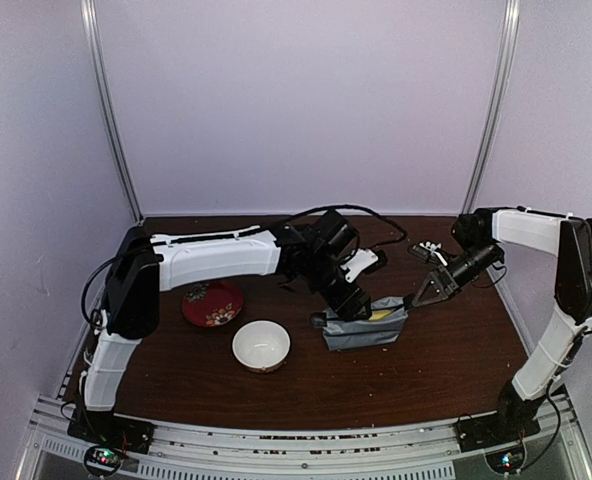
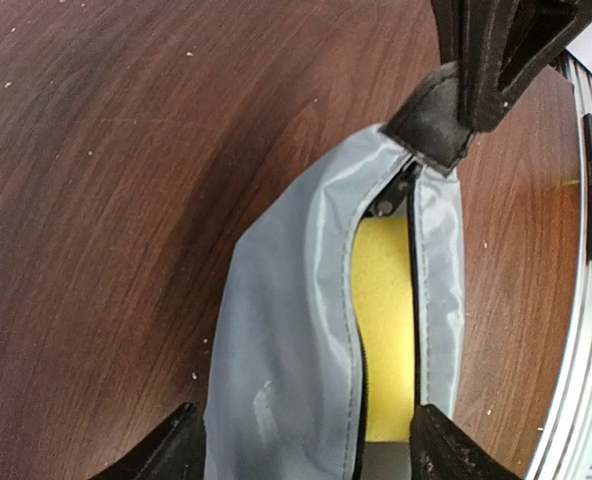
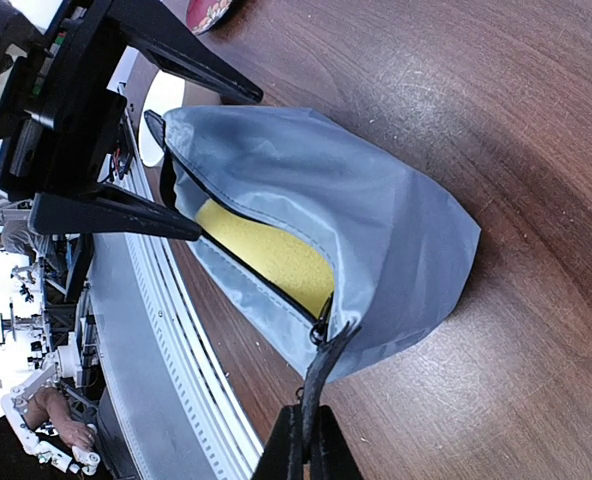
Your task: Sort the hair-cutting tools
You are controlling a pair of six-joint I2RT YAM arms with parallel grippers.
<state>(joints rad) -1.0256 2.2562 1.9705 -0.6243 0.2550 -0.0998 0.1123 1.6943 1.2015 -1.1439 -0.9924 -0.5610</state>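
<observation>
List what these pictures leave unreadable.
Pouch contents: wrist views show only a yellow patch through the slit; grey fabric hides the rest.
Pouch mouth, top view: left gripper covers part of it.
Small dark-and-white bits, top view: too small to name.
Red plate, right wrist view: cut by the top edge.

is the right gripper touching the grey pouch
Touching. The right wrist view shows the right gripper shut on the black tab at the grey pouch's zipper end, with no gap.
</observation>
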